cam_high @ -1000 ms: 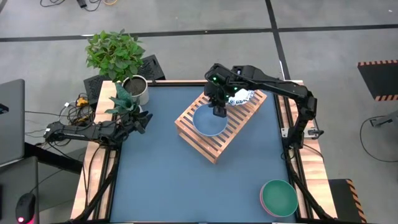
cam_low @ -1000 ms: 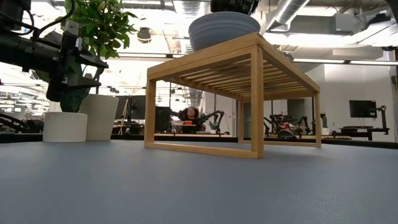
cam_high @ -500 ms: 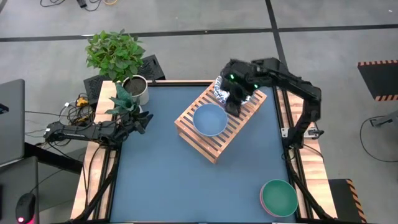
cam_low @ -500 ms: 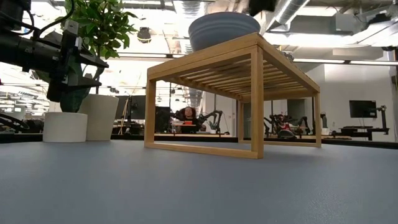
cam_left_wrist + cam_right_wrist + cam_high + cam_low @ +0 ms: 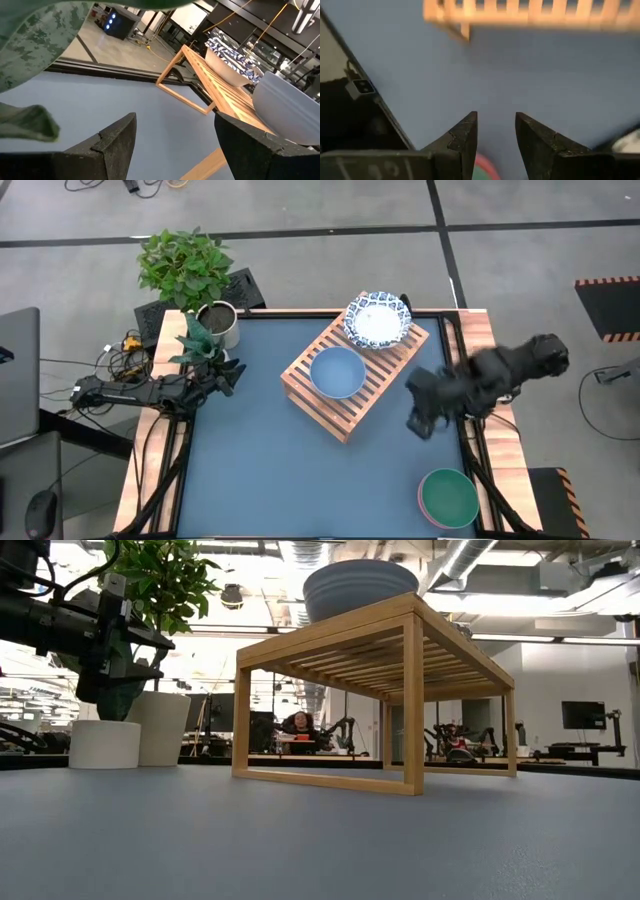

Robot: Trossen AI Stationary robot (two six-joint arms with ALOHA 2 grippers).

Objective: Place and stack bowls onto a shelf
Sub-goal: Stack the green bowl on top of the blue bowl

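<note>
the right gripper (image 5: 415,423), jaws apart and empty, hangs over the blue desk (image 5: 250,470) between the low slatted wooden shelf (image 5: 340,412) and the stacked green-over-pink bowls (image 5: 449,497). gripping only the green one, probably nested, could drag the pink one along.

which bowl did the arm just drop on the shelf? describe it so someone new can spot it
Find the slatted wooden shelf standing diagonally in the middle of the blue table. Two bowls sit on its top: a plain blue bowl near the middle and, at the end farthest from the front edge, the patterned bowl. It's the plain blue one; its neighbour has a blue-and-white patterned rim and a white centre.
</note>
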